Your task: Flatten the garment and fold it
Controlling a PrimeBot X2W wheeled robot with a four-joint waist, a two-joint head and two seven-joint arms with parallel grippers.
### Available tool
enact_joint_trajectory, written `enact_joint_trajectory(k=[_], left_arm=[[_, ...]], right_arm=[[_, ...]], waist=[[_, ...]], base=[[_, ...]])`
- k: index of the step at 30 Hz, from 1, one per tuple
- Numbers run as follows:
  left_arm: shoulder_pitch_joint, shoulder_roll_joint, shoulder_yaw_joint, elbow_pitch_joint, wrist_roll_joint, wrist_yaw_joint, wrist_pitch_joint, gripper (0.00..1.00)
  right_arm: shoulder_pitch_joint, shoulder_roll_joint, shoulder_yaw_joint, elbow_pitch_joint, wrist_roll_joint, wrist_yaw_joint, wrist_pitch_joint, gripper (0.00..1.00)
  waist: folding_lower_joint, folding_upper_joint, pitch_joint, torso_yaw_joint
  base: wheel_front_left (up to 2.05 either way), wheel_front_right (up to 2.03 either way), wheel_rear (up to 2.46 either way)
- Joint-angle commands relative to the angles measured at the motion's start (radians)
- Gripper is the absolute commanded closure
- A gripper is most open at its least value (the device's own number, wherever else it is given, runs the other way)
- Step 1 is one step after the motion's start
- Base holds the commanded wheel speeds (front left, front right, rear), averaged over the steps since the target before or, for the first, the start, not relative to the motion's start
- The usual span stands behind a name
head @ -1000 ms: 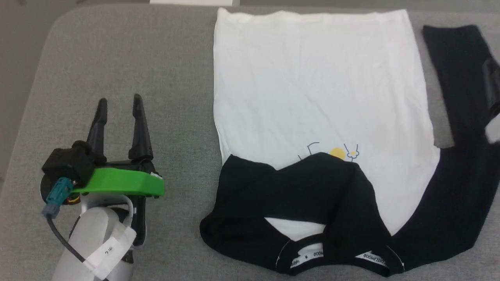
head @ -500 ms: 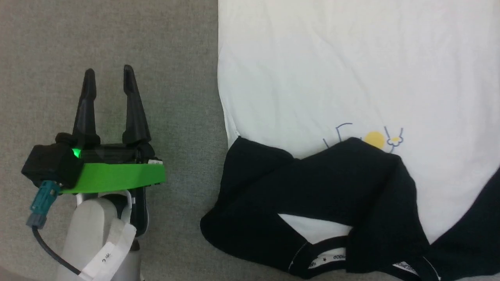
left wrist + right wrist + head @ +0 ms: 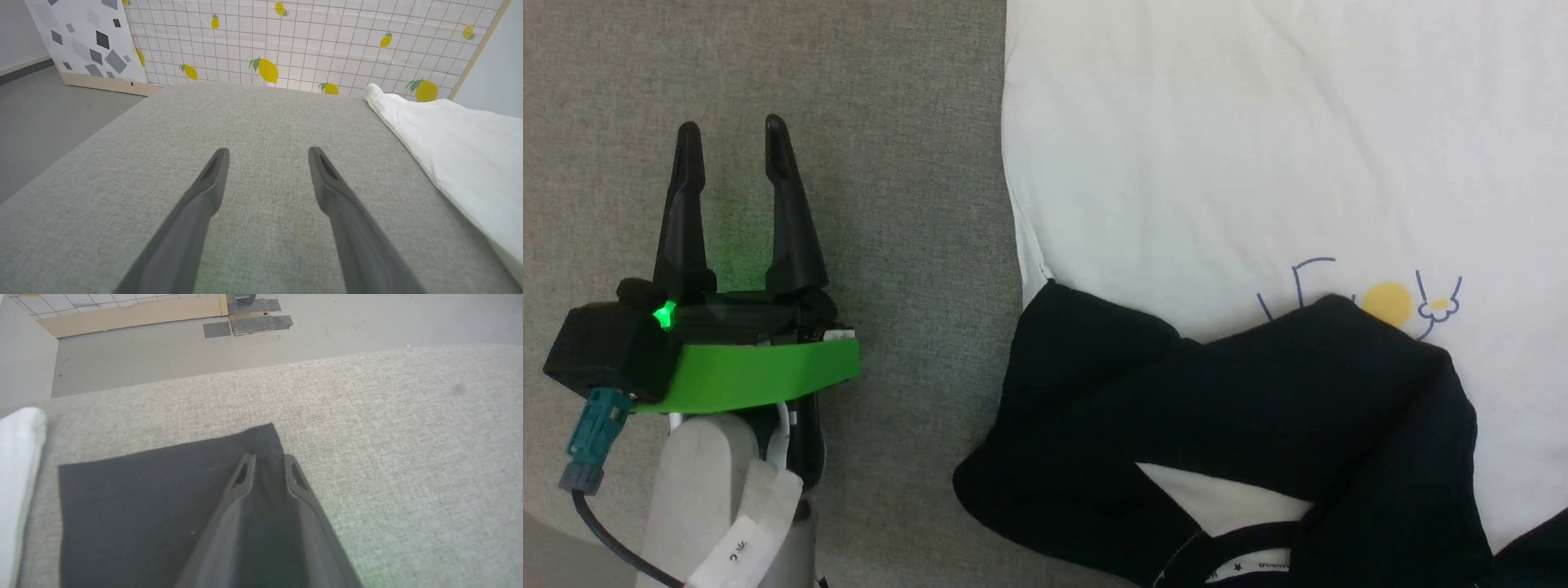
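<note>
Garment (image 3: 1217,163) lies on grey cushion (image 3: 890,122), near sleeve (image 3: 1258,392) crossed over chest. Left gripper (image 3: 729,135) fingers apart over bare cushion. Right gripper (image 3: 269,457) fingers near-together at far sleeve (image 3: 143,498) end; clamp unclear. Risk: weak pinch slips, or pull rucks body.

I'm watching my right gripper (image 3: 269,462) holding its fingers narrowly apart over the garment's black sleeve (image 3: 143,506), which is lying flat on the grey cushion (image 3: 408,437).
</note>
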Motion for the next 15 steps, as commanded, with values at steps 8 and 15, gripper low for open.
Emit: enact_joint_trajectory(k=[8, 15], left_arm=[[-0.007, -0.01, 0.007, 0.027, 0.022, -0.014, -0.004, 0.0], [0.023, -0.011, 0.005, 0.086, 0.025, -0.02, -0.004, 0.0]], right_arm=[[0.073, -0.023, 0.038, 0.011, 0.046, -0.002, -0.129, 1.0], [0.233, -0.072, 0.06, -0.021, 0.115, -0.002, -0.294, 1.0]], waist=[[-0.0002, 0.0, -0.076, -0.019], [-0.0002, 0.0, -0.232, -0.043]], base=[[0.0, 0.0, 0.0], [0.0, 0.0, 0.0]])
